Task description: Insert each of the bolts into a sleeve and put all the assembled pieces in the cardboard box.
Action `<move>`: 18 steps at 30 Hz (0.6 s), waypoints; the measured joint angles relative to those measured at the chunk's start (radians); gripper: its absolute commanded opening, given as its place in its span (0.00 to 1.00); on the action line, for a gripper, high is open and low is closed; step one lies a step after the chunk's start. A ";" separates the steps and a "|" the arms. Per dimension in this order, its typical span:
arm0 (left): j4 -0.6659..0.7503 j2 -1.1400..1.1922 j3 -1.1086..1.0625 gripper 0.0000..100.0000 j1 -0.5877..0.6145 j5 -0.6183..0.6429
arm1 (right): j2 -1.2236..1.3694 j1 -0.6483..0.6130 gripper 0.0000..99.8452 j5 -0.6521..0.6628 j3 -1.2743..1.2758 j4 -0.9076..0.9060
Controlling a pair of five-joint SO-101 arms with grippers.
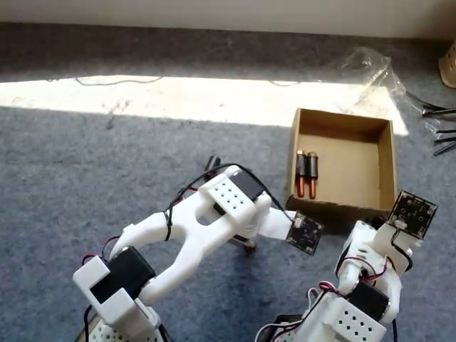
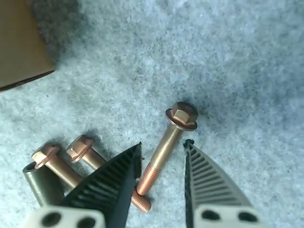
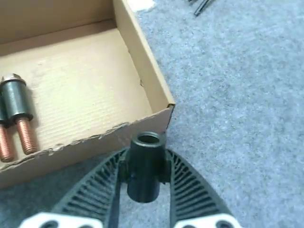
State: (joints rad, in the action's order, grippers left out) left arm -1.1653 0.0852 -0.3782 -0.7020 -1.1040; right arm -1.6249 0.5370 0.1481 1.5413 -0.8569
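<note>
Right hand (image 3: 145, 159) is closest to the lens. Its fingers are pressed onto a black sleeve (image 3: 144, 173), bore facing up, just outside the near corner of the cardboard box (image 3: 142, 66). My read: it's being held as a socket with the open end clear so a bolt can drop straight in, and it's parked by the box to keep the drop-off short.

Left hand (image 2: 163, 144) is spread, one finger on each side of a loose copper bolt (image 2: 164, 152) lying flat on the desk (image 2: 237, 71). Neither finger is touching it as far as I can tell. Looks like a pre-grasp at mid-shank, which would leave the threaded end free to lead into the bore.

Second bolt (image 2: 80, 147) lies just beside it. Third bolt (image 2: 47, 156) lies against a grey sleeve (image 2: 40, 185); can't tell if it's seated inside.

Two assembled pieces (image 1: 306, 174) lie side by side in the box, against the wall nearest the left arm (image 1: 214, 214), with threaded ends poking out of their sleeves. So I'd call it two done, at least three to go.

Surface is a grey carpet-like cover, so the bolts likely won't roll, though the pile could make a flat pick fiddly. A sunlit band (image 1: 178, 96) crosses the far side. A clear plastic bag (image 1: 367, 64) lies beyond the box, with black rods (image 1: 442, 132) at the edge. Pale wall strip (image 1: 214, 11) behind.
</note>
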 measured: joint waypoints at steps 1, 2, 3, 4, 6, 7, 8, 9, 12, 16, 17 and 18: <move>0.000 0.000 0.000 0.15 -0.002 0.000 | -0.002 0.014 0.00 0.000 0.011 0.000; 0.000 0.000 0.000 0.15 -0.002 0.000 | -0.002 0.026 0.00 0.000 0.021 0.000; 0.000 0.000 0.000 0.15 -0.002 0.000 | -0.002 0.032 0.00 0.000 0.032 0.000; 0.000 0.000 0.000 0.15 -0.002 0.000 | -0.002 0.032 0.00 0.000 0.038 0.000; 0.000 0.000 -0.003 0.15 -0.002 0.000 | -0.002 0.034 0.00 0.000 0.044 0.000; 0.000 0.000 -0.012 0.15 -0.002 0.000 | -0.002 0.035 0.00 0.000 0.044 0.000; 0.006 0.000 -0.026 0.15 -0.002 -0.014 | -0.002 0.035 0.00 0.000 0.044 0.000; 0.018 0.000 -0.040 0.15 0.000 -0.034 | -0.002 0.035 0.00 0.000 0.044 0.000; 0.077 0.000 -0.091 0.15 -0.002 -0.060 | -0.002 0.035 0.00 0.000 0.044 0.000; 0.115 0.000 -0.110 0.15 -0.002 -0.064 | -0.002 0.035 0.00 0.000 0.044 0.011; 0.117 0.000 -0.110 0.15 -0.002 -0.064 | -0.002 0.035 0.00 0.000 0.044 0.021; 0.118 0.000 -0.110 0.15 -0.002 -0.064 | -0.002 0.035 0.00 0.000 0.051 0.035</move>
State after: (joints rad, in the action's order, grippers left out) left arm -1.0472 0.0852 -0.4887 -0.7035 -1.1684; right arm -1.6264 0.5723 0.1481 1.5919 -0.8216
